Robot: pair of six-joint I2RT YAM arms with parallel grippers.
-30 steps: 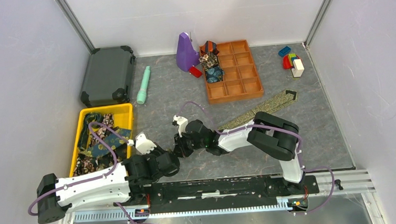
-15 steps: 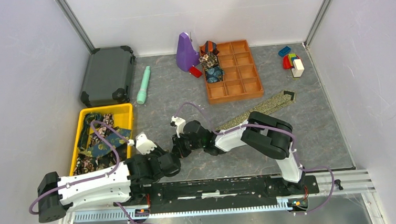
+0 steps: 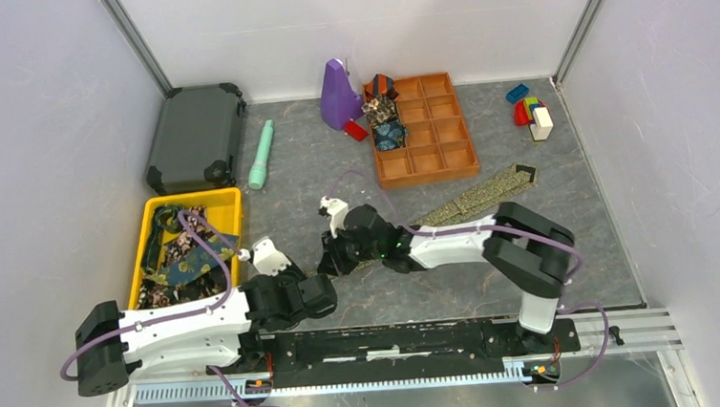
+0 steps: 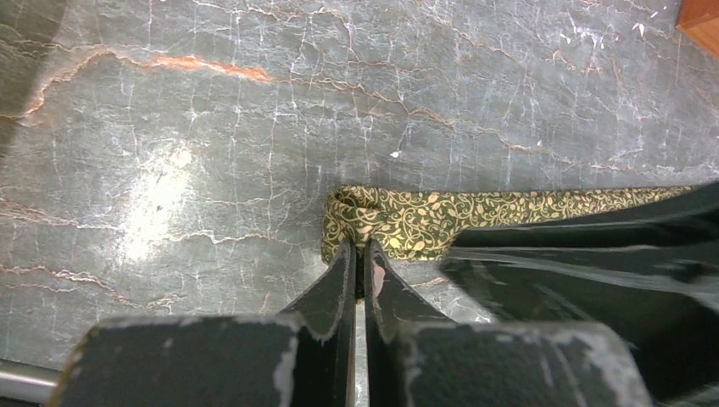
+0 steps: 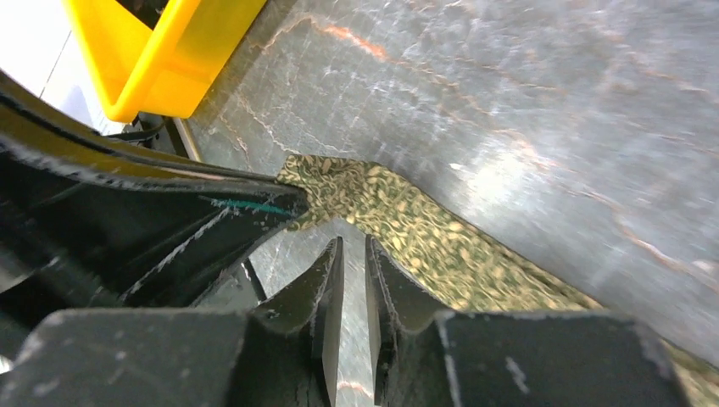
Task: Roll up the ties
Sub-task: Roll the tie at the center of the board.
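Table (image 3: 579,246), grey marbled: olive-gold tie (image 3: 475,195) lies flat, long axis diagonal. Wide end points far-right, near the wooden tray (image 3: 431,176); narrow end is folded over at near-left, between the two grippers. Left gripper (image 4: 360,253): jaws pressed together, pinching the edge of that fold. Right gripper (image 5: 354,254): jaws a narrow slit apart, holding nothing, just over the tie beside the fold.
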